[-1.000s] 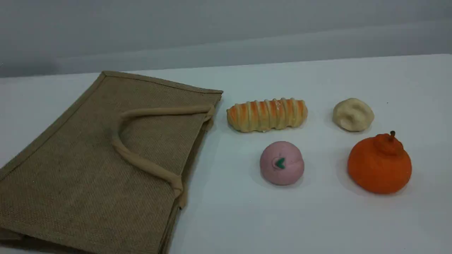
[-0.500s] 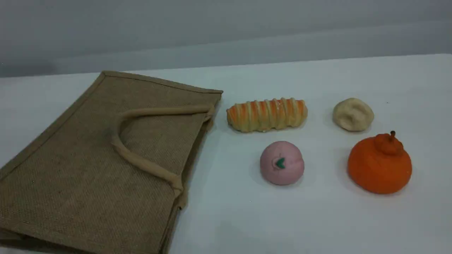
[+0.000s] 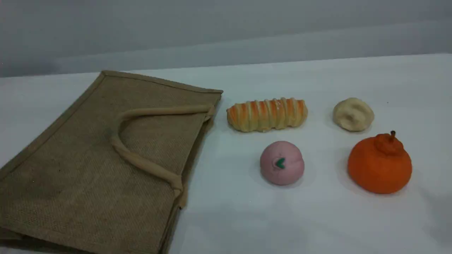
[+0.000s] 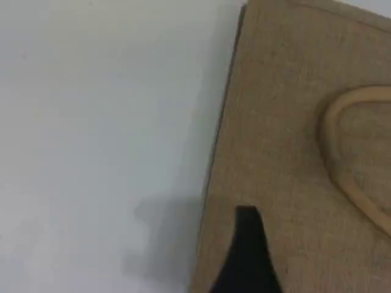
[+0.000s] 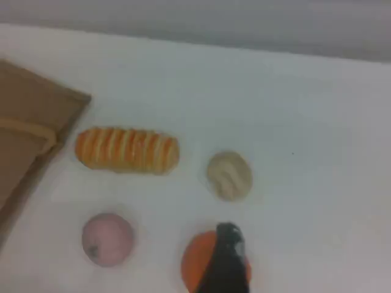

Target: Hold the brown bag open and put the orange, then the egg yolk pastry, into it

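Flat brown bag (image 3: 91,165) left of orange (image 3: 379,165) and egg yolk pastry (image 3: 353,114)

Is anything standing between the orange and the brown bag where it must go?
Yes: the pink ball lies between the orange and the brown bag, which lies flat and closed. Carrying the orange above the ball would likely avoid it.
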`<state>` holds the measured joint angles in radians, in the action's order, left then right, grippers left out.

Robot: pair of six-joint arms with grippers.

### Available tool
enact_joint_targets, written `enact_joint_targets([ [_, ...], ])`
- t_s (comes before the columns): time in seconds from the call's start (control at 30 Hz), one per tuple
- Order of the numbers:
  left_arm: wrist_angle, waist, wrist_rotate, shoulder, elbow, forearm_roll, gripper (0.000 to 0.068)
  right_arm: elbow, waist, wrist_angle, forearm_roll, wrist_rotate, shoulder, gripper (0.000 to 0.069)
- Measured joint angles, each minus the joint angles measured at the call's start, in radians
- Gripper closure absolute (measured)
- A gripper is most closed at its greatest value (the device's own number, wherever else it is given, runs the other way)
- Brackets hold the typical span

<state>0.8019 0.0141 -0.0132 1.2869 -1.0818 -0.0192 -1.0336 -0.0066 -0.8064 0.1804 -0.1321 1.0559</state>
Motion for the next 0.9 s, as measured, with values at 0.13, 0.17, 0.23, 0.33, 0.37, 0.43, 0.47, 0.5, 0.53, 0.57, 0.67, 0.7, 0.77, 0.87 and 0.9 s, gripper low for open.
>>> enact_joint_targets([
  [0.13,0.001,0.0,-0.01,0.1,-0.061,0.0,0.0179,-0.001,0.0,0.007,0.0,0.0,0.028,0.0128],
  [0.17,0.001,0.0,-0.021,0.125,-0.076,0.0,0.0179,-0.001,0.0,0.016,0.0,0.0,0.036,0.0128],
  [0.23,0.003,0.0,-0.041,0.167,-0.1,0.0,0.0179,-0.001,0.0,0.027,0.0,0.0,0.043,0.0128],
  [0.33,0.006,0.0,-0.048,0.229,-0.131,0.0,0.0179,-0.001,0.0,0.031,0.0,0.0,0.056,0.0128],
  [0.37,0.005,0.0,-0.048,0.252,-0.14,0.001,0.0179,-0.001,0.0,0.032,0.0,0.0,0.061,0.0128],
  [0.43,0.0,0.0,-0.048,0.296,-0.153,0.01,0.0179,-0.001,0.0,0.033,0.003,0.0,0.068,0.0128],
  [0.47,-0.003,0.0,-0.048,0.315,-0.158,0.019,0.0179,-0.001,0.0,0.039,0.004,0.0,0.073,0.0128],
  [0.5,-0.007,0.002,-0.048,0.338,-0.163,0.03,0.0179,-0.001,0.0,0.041,0.005,0.0,0.076,0.0128],
  [0.53,-0.015,0.007,-0.048,0.36,-0.166,0.041,0.0179,-0.001,0.0,0.041,0.005,0.0,0.078,0.0128],
  [0.57,-0.022,0.012,-0.048,0.377,-0.168,0.048,0.0179,-0.001,0.0,0.041,0.005,0.0,0.082,0.0128],
  [0.67,-0.038,0.044,-0.048,0.442,-0.187,0.049,0.0179,-0.001,0.0,0.041,0.005,0.0,0.088,0.0128],
  [0.7,-0.046,0.056,-0.05,0.46,-0.194,0.049,0.0179,-0.001,0.0,0.041,0.005,-0.001,0.092,0.0128],
  [0.77,-0.054,0.071,-0.071,0.503,-0.211,0.049,0.0179,-0.001,0.0,0.042,0.005,-0.001,0.096,0.0128],
  [0.87,-0.054,0.08,-0.12,0.563,-0.228,0.049,0.0179,-0.001,0.0,0.042,0.005,-0.001,0.096,0.0128],
  [0.9,-0.055,0.085,-0.126,0.583,-0.231,0.052,0.0179,-0.001,0.0,0.042,0.005,-0.001,0.096,0.0128],
])
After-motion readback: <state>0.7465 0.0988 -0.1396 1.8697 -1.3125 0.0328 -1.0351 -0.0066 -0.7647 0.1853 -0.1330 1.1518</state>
